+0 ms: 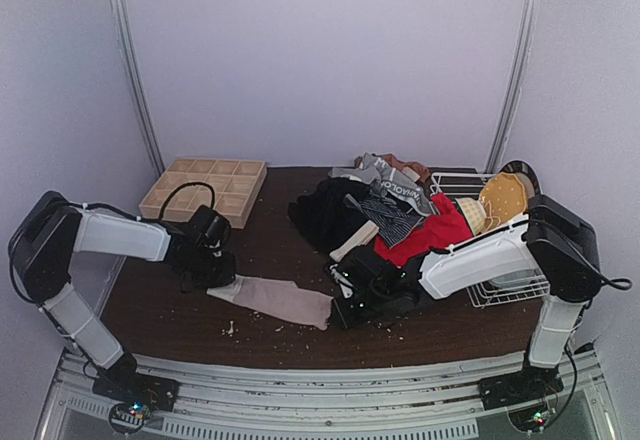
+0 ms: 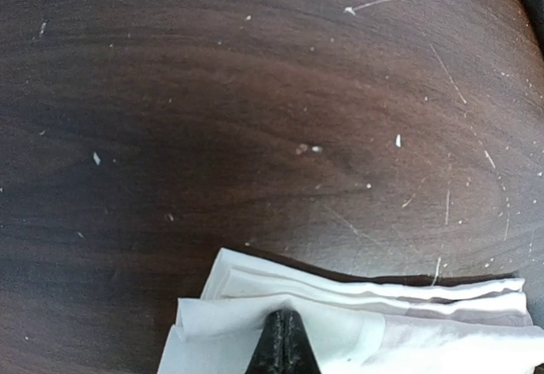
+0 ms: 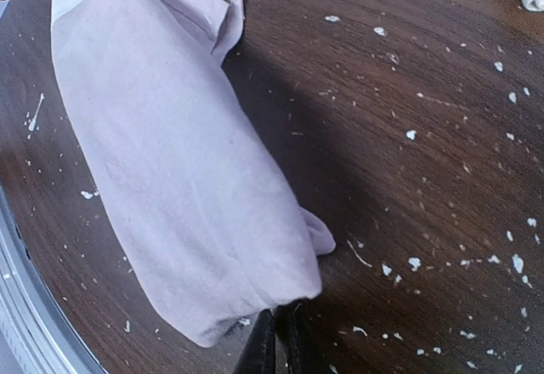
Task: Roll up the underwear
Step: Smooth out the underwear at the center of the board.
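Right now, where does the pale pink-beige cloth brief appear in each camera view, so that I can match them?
Top external: the pale pink-beige cloth brief lies lower centre, near the front edge.
Left wrist: the brief's folded edge, bottom right.
Right wrist: the brief covers the left half.
Shared landmark: the dark wooden table with white specks.

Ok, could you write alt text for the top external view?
Two robot arms pinch pale pink-beige briefs on a dark wooden table, the left gripper at one end, the right gripper at the other. Behind lie heaped underwear, a wooden grid tray and a wire basket.
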Controlling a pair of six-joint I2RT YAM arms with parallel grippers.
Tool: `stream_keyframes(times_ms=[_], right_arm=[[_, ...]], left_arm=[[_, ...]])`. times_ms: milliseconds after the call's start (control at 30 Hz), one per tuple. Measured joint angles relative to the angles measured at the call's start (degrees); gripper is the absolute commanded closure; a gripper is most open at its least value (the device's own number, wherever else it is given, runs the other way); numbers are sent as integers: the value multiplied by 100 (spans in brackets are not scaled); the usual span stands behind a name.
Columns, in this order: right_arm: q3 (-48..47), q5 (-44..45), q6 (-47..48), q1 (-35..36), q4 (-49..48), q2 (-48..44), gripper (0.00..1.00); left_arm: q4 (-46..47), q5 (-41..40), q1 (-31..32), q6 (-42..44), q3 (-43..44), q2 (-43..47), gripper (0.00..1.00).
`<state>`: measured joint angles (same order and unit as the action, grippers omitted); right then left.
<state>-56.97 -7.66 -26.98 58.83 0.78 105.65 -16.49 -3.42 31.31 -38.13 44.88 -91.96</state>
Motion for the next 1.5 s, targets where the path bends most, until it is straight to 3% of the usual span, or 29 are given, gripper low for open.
stream_keyframes(times_ms=[100, 233, 333, 400, 500, 633, 867, 1133, 1267, 1400, 1500], right_arm=[[184, 72, 0, 0, 7, -151, 91], [389, 90, 9, 2, 103, -599, 80], [317, 79, 94, 17, 153, -1010, 76], [109, 52, 142, 17, 146, -1137, 76], [-247, -35, 153, 31, 85, -1058, 78], [-693, -162, 81, 37, -205, -584, 83], [-817, -264, -306, -96, -625, 334, 90], [-127, -306, -787, -387, -1279, 522, 91], [46, -334, -916, -411, -1617, 522, 90], [79, -389, -929, -411, -1676, 487, 82], [79, -431, -905, -402, -1580, 376, 76]], left_arm=[[131, 24, -15, 0, -39, -7, 100], [101, 44, -15, 26, -109, 146, 82], [-175, 37, -15, 92, -162, 581, 75], [-289, 13, -20, 127, -162, 1049, 77], [-330, -28, -20, 175, -114, 1412, 88], [-225, 59, -48, 203, -7, 1180, 100], [352, 568, -85, 164, -74, 205, 100], [944, 713, -85, 149, -295, -50, 100], [1047, 702, -90, 153, -363, -11, 100], [723, 654, -79, 203, -459, 389, 86], [402, 573, 44, 260, -466, 1064, 85]])
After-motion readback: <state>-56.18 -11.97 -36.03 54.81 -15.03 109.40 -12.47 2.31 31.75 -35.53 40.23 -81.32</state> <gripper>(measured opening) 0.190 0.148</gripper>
